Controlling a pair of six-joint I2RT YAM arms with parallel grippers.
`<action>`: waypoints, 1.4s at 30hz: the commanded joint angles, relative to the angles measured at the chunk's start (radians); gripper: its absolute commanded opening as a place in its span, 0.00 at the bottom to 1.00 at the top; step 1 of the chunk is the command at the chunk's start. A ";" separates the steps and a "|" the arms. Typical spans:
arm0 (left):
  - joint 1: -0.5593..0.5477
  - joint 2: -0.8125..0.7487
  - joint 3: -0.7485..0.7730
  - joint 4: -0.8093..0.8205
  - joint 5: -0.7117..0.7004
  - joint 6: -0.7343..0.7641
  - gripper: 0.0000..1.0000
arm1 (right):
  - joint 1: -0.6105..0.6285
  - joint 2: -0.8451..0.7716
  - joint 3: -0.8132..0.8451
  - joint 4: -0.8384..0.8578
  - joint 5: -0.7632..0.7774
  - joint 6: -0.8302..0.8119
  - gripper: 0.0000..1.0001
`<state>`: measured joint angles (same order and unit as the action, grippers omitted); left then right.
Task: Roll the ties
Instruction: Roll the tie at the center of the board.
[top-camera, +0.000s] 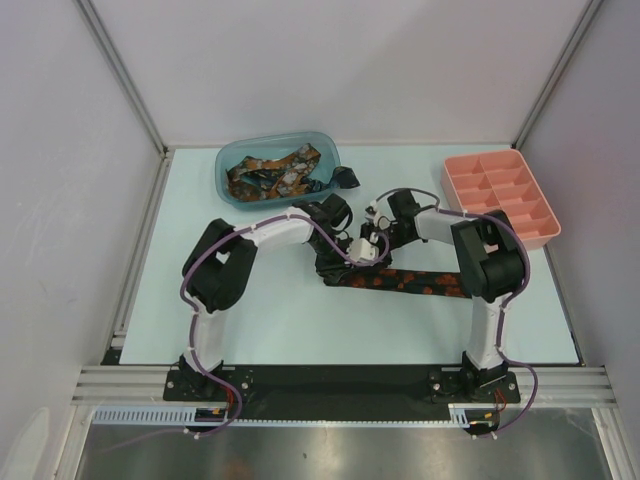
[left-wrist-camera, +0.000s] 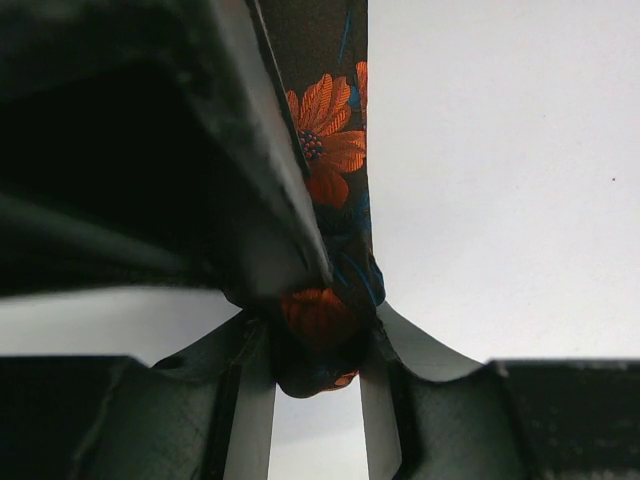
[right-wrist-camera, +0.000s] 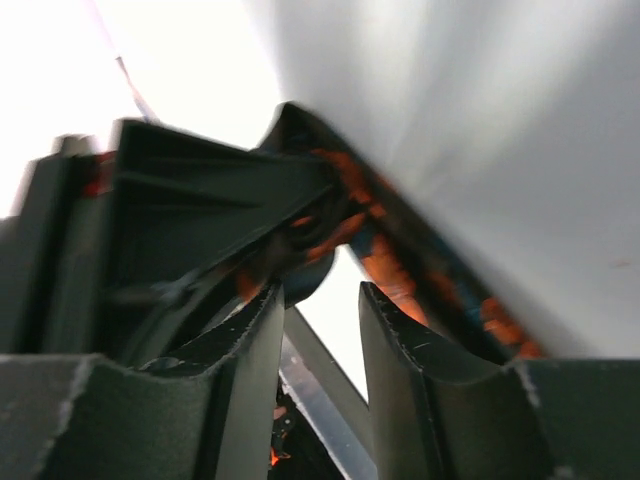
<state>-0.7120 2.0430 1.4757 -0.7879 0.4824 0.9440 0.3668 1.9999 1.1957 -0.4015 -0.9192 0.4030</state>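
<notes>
A dark tie with orange-red flowers (top-camera: 420, 282) lies flat across the table's middle, running right from the grippers. My left gripper (top-camera: 335, 262) is shut on its bunched left end. In the left wrist view the fabric (left-wrist-camera: 330, 150) fills the gap between the fingers of the left gripper (left-wrist-camera: 315, 345). My right gripper (top-camera: 372, 248) is right beside it, just above the same end. Its jaws (right-wrist-camera: 318, 300) stand apart with nothing between them, and the tie (right-wrist-camera: 400, 270) runs past their tips. Several more ties (top-camera: 270, 172) lie piled in the bin.
A blue-grey bin (top-camera: 225, 160) stands at the back centre-left, with a small dark bundle (top-camera: 345, 178) beside its right end. A pink compartment tray (top-camera: 500, 195) stands at the back right. White walls close in the table on three sides.
</notes>
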 joint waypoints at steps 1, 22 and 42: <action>-0.023 0.055 -0.003 -0.036 -0.030 0.029 0.34 | 0.009 -0.076 -0.005 0.044 -0.090 0.054 0.42; 0.000 0.000 -0.028 -0.013 0.031 0.012 0.61 | 0.018 0.019 -0.005 0.000 0.069 -0.055 0.00; 0.033 -0.056 -0.052 0.167 0.142 -0.100 0.66 | -0.014 0.056 -0.021 -0.085 0.177 -0.170 0.00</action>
<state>-0.6697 1.9919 1.3872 -0.6483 0.5770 0.8520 0.3576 2.0205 1.1801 -0.4549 -0.8532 0.2867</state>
